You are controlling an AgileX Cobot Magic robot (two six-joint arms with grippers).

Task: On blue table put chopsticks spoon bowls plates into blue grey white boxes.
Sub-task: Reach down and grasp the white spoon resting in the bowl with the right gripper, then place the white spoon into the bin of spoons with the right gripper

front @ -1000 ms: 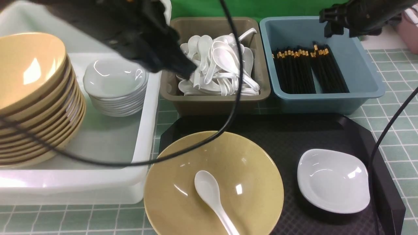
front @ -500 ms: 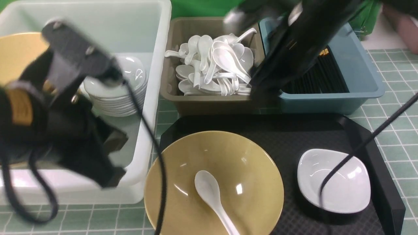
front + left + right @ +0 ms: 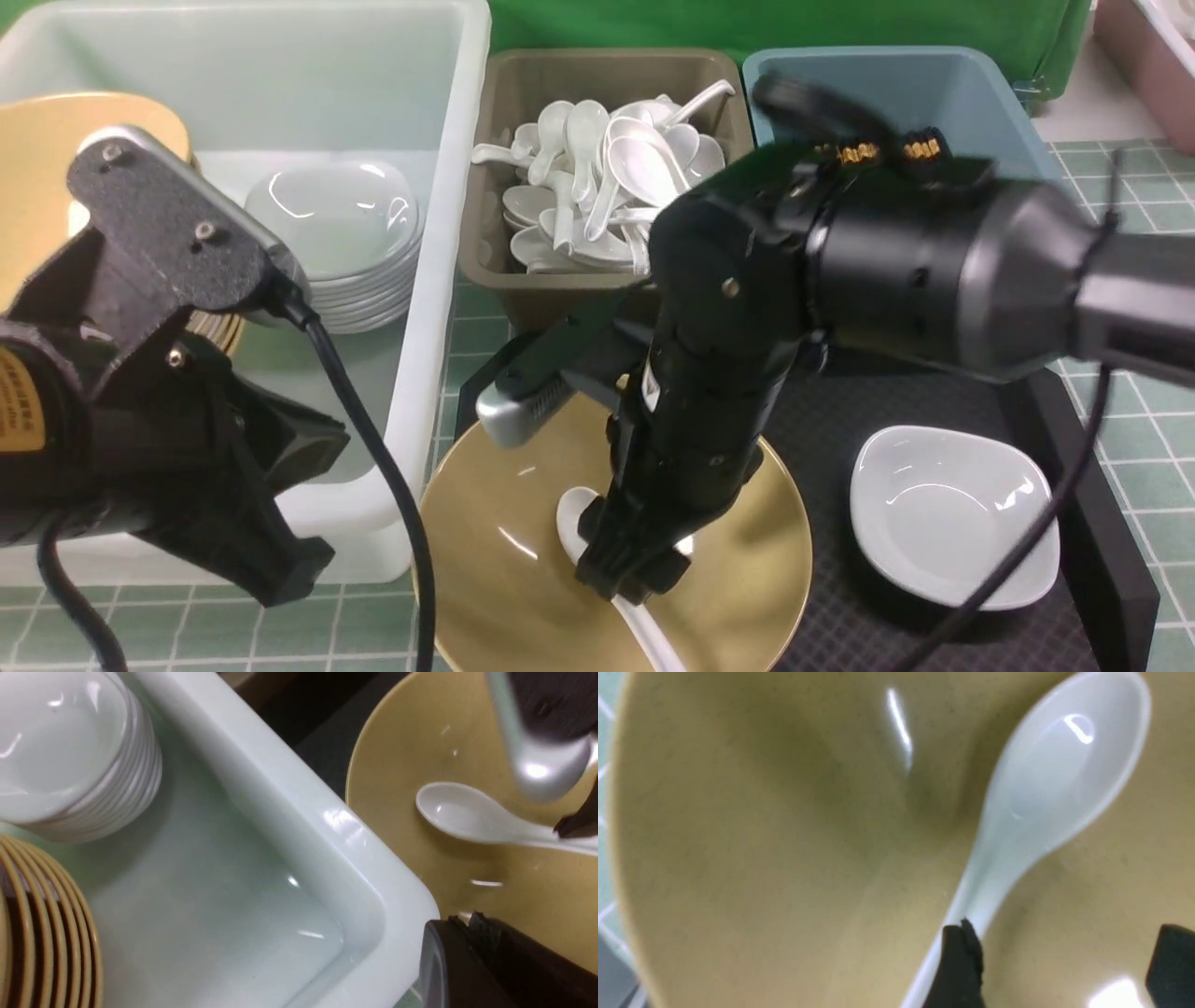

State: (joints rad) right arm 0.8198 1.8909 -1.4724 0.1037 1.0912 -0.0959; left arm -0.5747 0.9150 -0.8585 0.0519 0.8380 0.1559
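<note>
Right end effector (image 3: 1064,961) hovering released, straddling spoon (image 3: 1045,779) handle at lower centre. Spoon seeming light, stiff, slippery, so mid-handle looking best. Left end effector (image 3: 472,952) clenched.

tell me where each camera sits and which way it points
Front view: on the robot's side between its arms, facing forward and down at the black tray and white tub; left arm and right arm show.
Left wrist view: on the left wrist, facing down into the tub's corner; the shut left gripper shows.
Right wrist view: on the right wrist, close over the tan bowl and spoon; the open right gripper shows.
Shared: both wrist views catch that spoon in the bowl.
</note>
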